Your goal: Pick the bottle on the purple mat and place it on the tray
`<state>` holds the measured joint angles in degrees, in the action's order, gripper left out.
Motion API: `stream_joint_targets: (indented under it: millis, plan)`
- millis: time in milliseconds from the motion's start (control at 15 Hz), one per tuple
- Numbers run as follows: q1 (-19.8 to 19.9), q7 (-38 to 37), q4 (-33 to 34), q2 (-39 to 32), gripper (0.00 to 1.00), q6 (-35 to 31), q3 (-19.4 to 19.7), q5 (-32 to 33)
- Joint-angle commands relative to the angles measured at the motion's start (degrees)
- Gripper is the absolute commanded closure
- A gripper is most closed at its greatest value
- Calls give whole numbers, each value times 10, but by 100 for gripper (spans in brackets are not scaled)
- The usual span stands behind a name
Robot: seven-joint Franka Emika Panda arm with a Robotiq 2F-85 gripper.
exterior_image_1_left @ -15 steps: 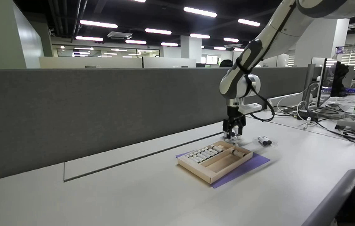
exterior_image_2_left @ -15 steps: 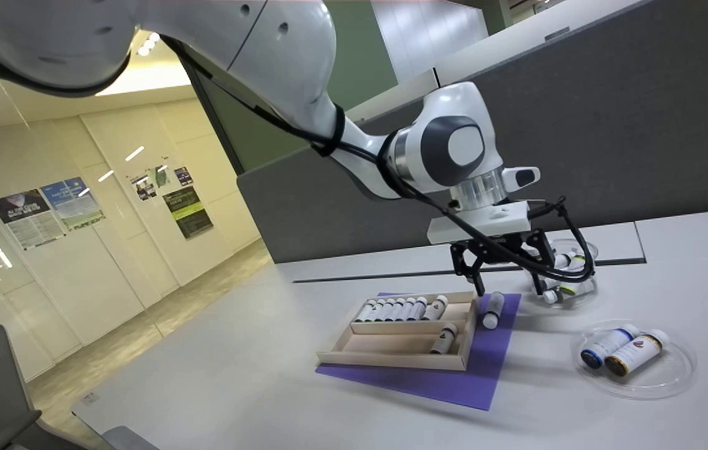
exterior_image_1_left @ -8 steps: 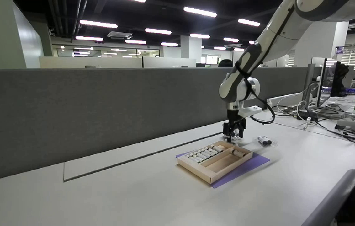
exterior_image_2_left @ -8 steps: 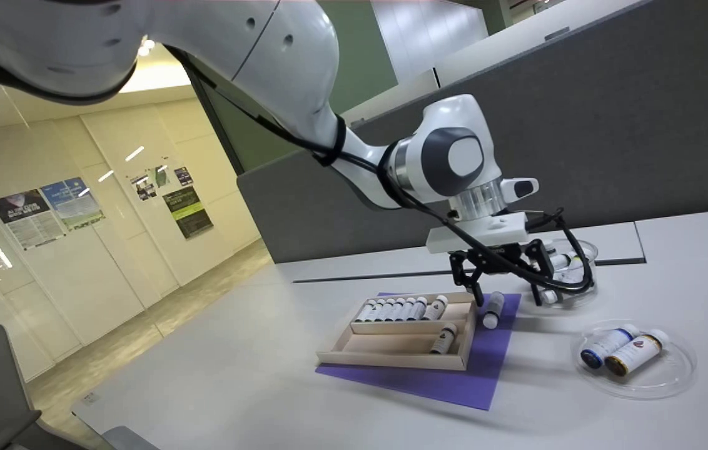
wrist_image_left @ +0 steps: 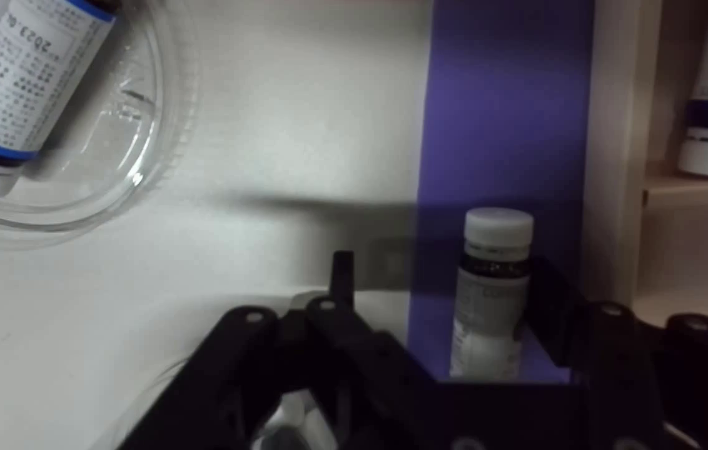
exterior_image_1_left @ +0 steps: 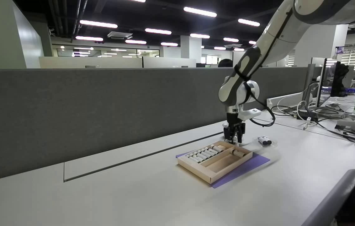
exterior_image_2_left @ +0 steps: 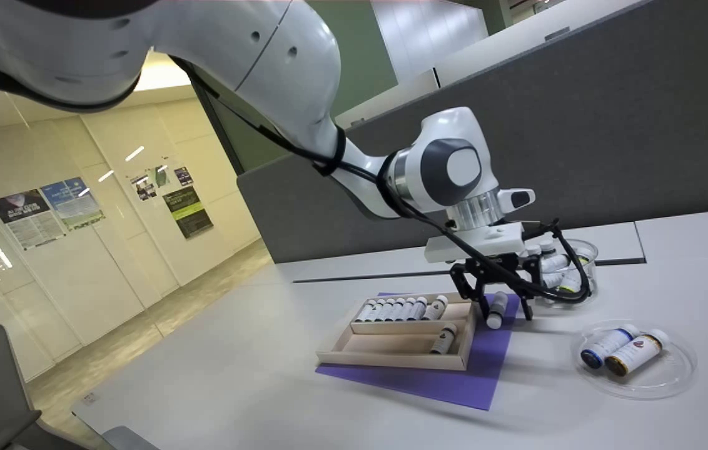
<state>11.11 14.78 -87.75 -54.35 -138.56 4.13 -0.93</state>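
Note:
The bottle [exterior_image_2_left: 496,310] has a white cap and whitish label and lies on its side on the purple mat [exterior_image_2_left: 491,356], beside the tray's short side. It also shows in the wrist view [wrist_image_left: 491,312]. In an exterior view my gripper [exterior_image_1_left: 234,139] mostly hides it. The light wooden tray [exterior_image_2_left: 391,360] sits partly on the mat, with several bottles in its back compartment and one in its front. My gripper [exterior_image_2_left: 506,312] is low over the bottle, partly open. In the wrist view [wrist_image_left: 445,284] one finger touches or nearly touches the bottle's tray side; the other stands apart.
A clear round dish [exterior_image_2_left: 679,378] with two bottles lies on the table away from the tray. A clear container [exterior_image_2_left: 586,299] with several bottles stands close behind my gripper. A grey partition [exterior_image_2_left: 642,150] runs along the back of the table.
My gripper has moved down to the bottle, and its fingers have come closer together. The bottle has shifted slightly away from the tray. The tray and mat stay put.

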Motion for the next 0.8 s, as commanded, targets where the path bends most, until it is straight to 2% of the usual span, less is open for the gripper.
stream_joint_targets:
  millis: [0, 333, 467, 733]
  plan:
    - [-4, -24, 16, -5, 65, 13, 4, 15]
    - [-5, -28, 19, -2, 99, 20, 5, 13]
    - [-11, -40, 18, 7, 95, 35, 9, 15]
    - [-21, -67, 23, 51, 95, 127, 6, 9]
